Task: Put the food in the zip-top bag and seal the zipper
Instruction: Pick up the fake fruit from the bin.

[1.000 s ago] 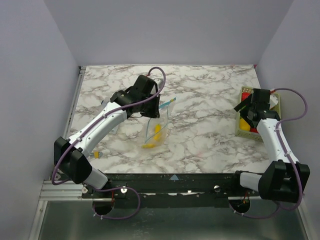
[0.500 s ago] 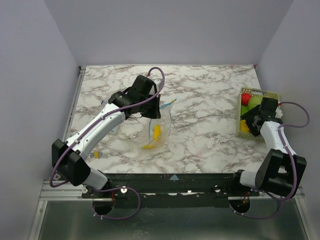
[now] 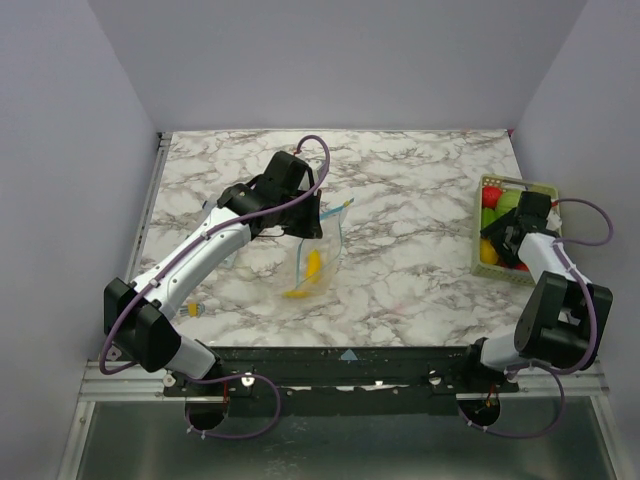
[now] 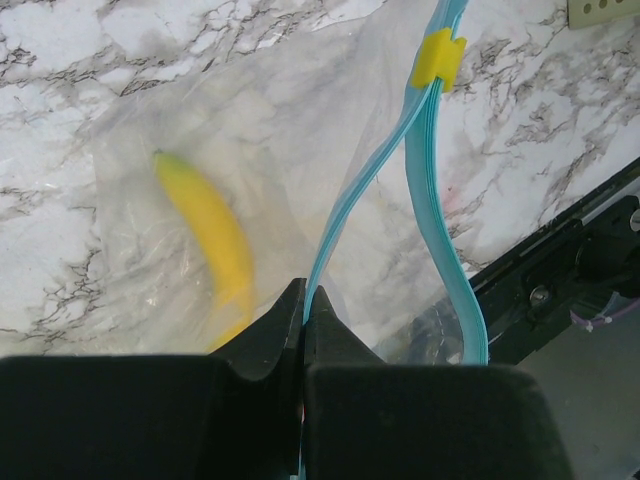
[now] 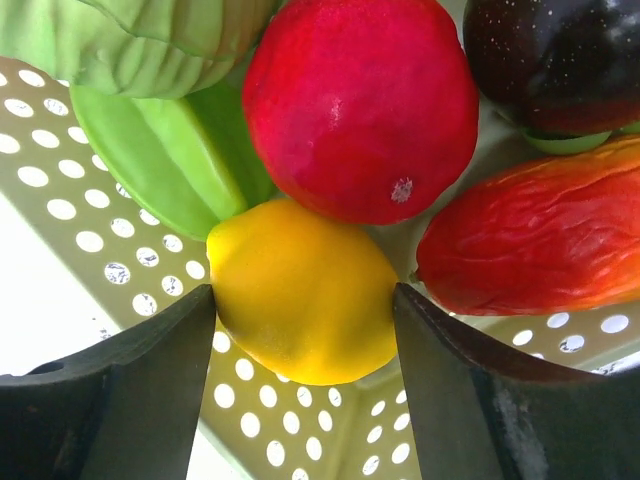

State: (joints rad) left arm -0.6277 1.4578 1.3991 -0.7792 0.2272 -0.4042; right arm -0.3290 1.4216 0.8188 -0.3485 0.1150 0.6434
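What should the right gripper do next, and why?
Probably lift straight up. The right gripper has a finger against each side of the round yellow plastic lemon, which lies in the yellow-green perforated basket touching the red round fruit. The left gripper pinches the teal-blue zipper strip, holding the mouth of the clear plastic bag open.

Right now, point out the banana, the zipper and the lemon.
banana [image 4: 205, 225]: left wrist view, middle of its yellow body.
zipper [image 4: 422, 150]: left wrist view, on the right-hand teal strand.
lemon [image 5: 300, 290]: right wrist view, centre of its rind.
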